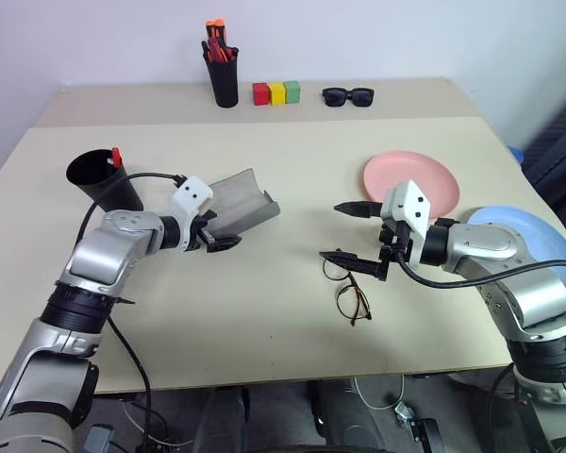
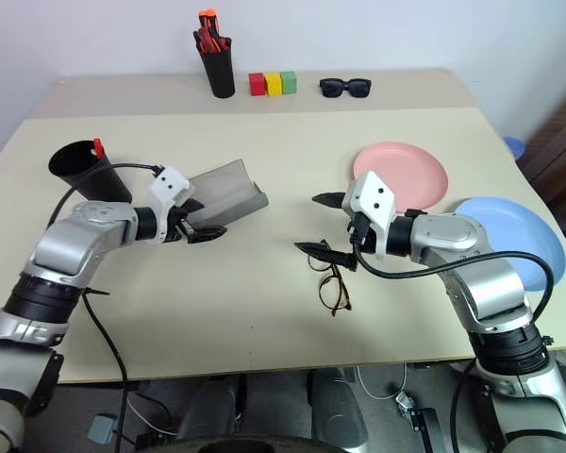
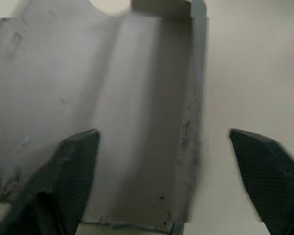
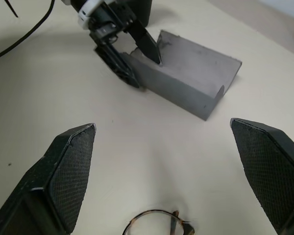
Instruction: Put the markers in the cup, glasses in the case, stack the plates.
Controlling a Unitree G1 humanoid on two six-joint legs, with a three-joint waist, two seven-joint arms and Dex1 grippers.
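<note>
Two plates lie apart at the table's right, one pink (image 1: 411, 181), one light blue (image 1: 528, 241). One black cup (image 1: 99, 177) at the left holds a red-capped marker (image 1: 116, 157). One grey case (image 1: 241, 201) lies open; the left gripper (image 2: 200, 225), fingers apart, straddles its near edge. One pair of wire-rimmed glasses (image 1: 347, 289) lies just below the wide-open right gripper (image 1: 345, 231). I can read no writing anywhere.

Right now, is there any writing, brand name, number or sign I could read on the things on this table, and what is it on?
None: no readable text in these pictures.
The grey case, black cup, pink plate and blue plate: plain, unmarked.
The coloured blocks and pen holder: no marking can be made out.
</note>
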